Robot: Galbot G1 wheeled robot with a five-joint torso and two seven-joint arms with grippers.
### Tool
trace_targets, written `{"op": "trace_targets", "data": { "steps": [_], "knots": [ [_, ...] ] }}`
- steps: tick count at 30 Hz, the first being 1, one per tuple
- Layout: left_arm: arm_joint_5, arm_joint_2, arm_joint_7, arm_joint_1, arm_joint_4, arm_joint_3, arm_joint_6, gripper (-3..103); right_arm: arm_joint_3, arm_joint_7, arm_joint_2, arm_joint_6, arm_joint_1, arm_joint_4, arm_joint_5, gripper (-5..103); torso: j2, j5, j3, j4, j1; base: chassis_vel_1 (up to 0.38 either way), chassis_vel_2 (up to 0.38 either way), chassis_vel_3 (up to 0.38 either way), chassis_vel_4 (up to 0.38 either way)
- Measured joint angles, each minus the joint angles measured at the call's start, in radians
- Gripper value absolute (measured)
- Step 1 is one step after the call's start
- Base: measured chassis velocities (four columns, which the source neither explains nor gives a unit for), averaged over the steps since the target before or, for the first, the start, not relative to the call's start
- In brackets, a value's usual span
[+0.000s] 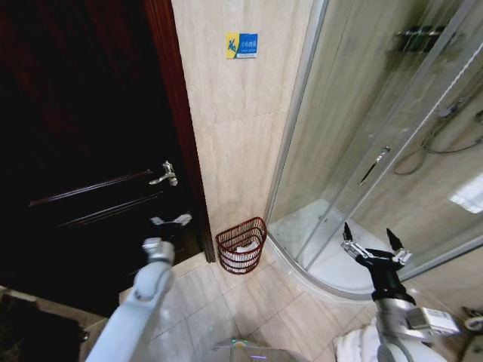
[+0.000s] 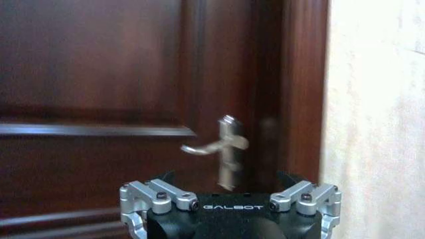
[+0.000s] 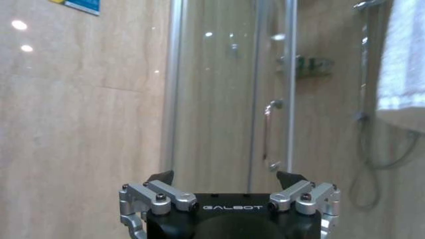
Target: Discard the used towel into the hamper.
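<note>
Head view: the small round reddish-brown open-weave hamper [image 1: 241, 245] stands on the floor against the beige tiled wall [image 1: 241, 113], something white inside. The left gripper [image 1: 170, 220] is raised, empty, by the dark wooden door [image 1: 83, 136]. The right gripper [image 1: 373, 243] is spread wide, empty.

Left wrist view: the silver door handle [image 2: 224, 147] is ahead, and the fingers are parted.

Right wrist view: the glass shower enclosure [image 3: 265, 99] is ahead.

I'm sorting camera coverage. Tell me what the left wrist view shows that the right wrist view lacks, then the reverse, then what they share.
Left wrist view alone: the dark door, its silver handle and the wooden frame.

Right wrist view alone: the glass shower with its door handle, the hose, a shelf inside, and a blue sign.

Both: beige tiled wall, and each arm's own open gripper, left and right, holding nothing.
</note>
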Motion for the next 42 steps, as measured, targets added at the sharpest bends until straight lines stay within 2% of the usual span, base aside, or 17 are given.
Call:
{"op": "trace_targets", "data": {
  "steps": [2, 6, 7, 9, 10, 12, 14, 16, 21, 24, 25, 28, 29, 32, 33, 35, 42],
  "knots": [
    [-0.023, -0.008, 0.016, 0.067, -0.018, -0.024, -0.016, 100, 0.007, -0.040, -0.004, 0.001, -0.008, -0.006, 0.031, 100, 0.000, -0.0002, 0.000, -0.0001, 0.000, 0.000, 0.000, 0.000, 0.000],
    [-0.026, -0.040, 0.055, 0.121, -0.053, -0.008, 0.014, 100, 0.012, -0.109, -0.012, 0.009, 0.001, -0.013, 0.052, 100, 0.000, -0.0002, 0.000, 0.0000, 0.000, 0.000, 0.000, 0.000, 0.000],
    [0.000, -0.060, 0.080, 0.121, -0.065, -0.008, 0.033, 100, 0.014, -0.132, -0.012, 0.014, 0.005, -0.014, 0.055, 100, 0.000, -0.0001, 0.000, 0.0000, 0.000, 0.000, 0.000, 0.000, 0.000],
    [0.125, -0.125, 0.137, 0.103, -0.076, -0.026, 0.050, 100, 0.015, -0.171, -0.006, 0.030, 0.005, -0.016, 0.059, 100, 0.000, 0.0000, 0.000, -0.0004, 0.000, 0.000, 0.000, 0.000, 0.000],
    [0.125, -0.125, 0.137, 0.103, -0.076, -0.026, 0.050, 100, 0.015, -0.171, -0.006, 0.030, 0.005, -0.016, 0.059, 100, 0.000, 0.0000, 0.000, -0.0004, 0.000, 0.000, 0.000, 0.000, 0.000],
    [0.220, -0.180, 0.185, 0.086, -0.069, -0.053, 0.022, 100, 0.014, -0.196, -0.001, 0.062, 0.001, -0.029, 0.059, 100, 0.000, -0.0001, 0.000, -0.0004, 0.000, 0.000, 0.000, 0.000, 0.000],
    [0.224, -0.186, 0.200, 0.081, -0.062, -0.059, 0.011, 100, 0.014, -0.207, -0.001, 0.073, 0.001, -0.038, 0.059, 100, 0.000, 0.0001, 0.000, -0.0003, 0.000, 0.000, 0.000, 0.000, 0.000],
    [0.188, -0.183, 0.223, 0.073, -0.042, -0.070, -0.012, 100, 0.012, -0.245, -0.001, 0.100, -0.003, -0.056, 0.069, 100, 0.000, 0.0000, 0.000, -0.0002, 0.000, 0.000, 0.000, 0.000, 0.000],
    [0.142, -0.179, 0.236, 0.053, -0.037, -0.083, 0.002, 100, -0.022, -0.271, 0.000, 0.112, -0.021, -0.055, 0.092, 100, 0.000, 0.0001, 0.000, -0.0001, 0.000, 0.000, 0.000, 0.000, 0.000],
    [0.129, -0.174, 0.232, 0.029, -0.037, -0.068, 0.039, 100, -0.080, -0.202, 0.000, 0.108, -0.029, -0.036, 0.050, 100, 0.000, -0.0001, 0.000, -0.0002, 0.000, 0.000, 0.000, 0.000, 0.000],
    [0.129, -0.174, 0.232, 0.029, -0.037, -0.068, 0.039, 100, -0.080, -0.202, 0.000, 0.108, -0.029, -0.036, 0.050, 100, 0.000, -0.0001, 0.000, -0.0002, 0.000, 0.000, 0.000, 0.000, 0.000],
    [0.142, -0.172, 0.216, 0.004, -0.035, -0.028, 0.062, 100, -0.129, -0.077, 0.000, 0.079, -0.006, -0.035, -0.010, 100, 0.000, 0.0000, 0.000, -0.0002, 0.000, 0.000, 0.000, 0.000, 0.000],
    [0.142, -0.172, 0.216, 0.004, -0.035, -0.028, 0.062, 100, -0.129, -0.077, 0.000, 0.079, -0.006, -0.035, -0.010, 100, 0.000, 0.0000, 0.000, -0.0002, 0.000, 0.000, 0.000, 0.000, 0.000],
    [0.154, -0.188, 0.202, -0.001, -0.041, 0.009, 0.076, 100, -0.187, 0.062, 0.000, 0.036, 0.012, -0.036, -0.032, 100, 0.000, 0.0000, 0.000, -0.0002, 0.000, 0.000, 0.000, 0.000, 0.000],
    [0.154, -0.188, 0.202, -0.001, -0.041, 0.009, 0.076, 100, -0.187, 0.062, 0.000, 0.036, 0.012, -0.036, -0.032, 100, 0.000, 0.0000, 0.000, -0.0002, 0.000, 0.000, 0.000, 0.000, 0.000],
    [0.160, -0.190, 0.196, 0.001, -0.044, 0.029, 0.080, 100, -0.250, 0.145, 0.000, 0.025, 0.013, -0.039, -0.063, 100, 0.000, 0.0001, 0.000, -0.0001, 0.000, 0.000, 0.000, 0.000, 0.000],
    [0.160, -0.185, 0.184, 0.006, -0.061, 0.040, 0.085, 100, -0.316, 0.152, -0.038, 0.046, -0.065, -0.029, -0.088, 100, 0.000, 0.0000, 0.000, -0.0001, 0.000, 0.000, 0.000, 0.000, 0.000]
  ]
}}
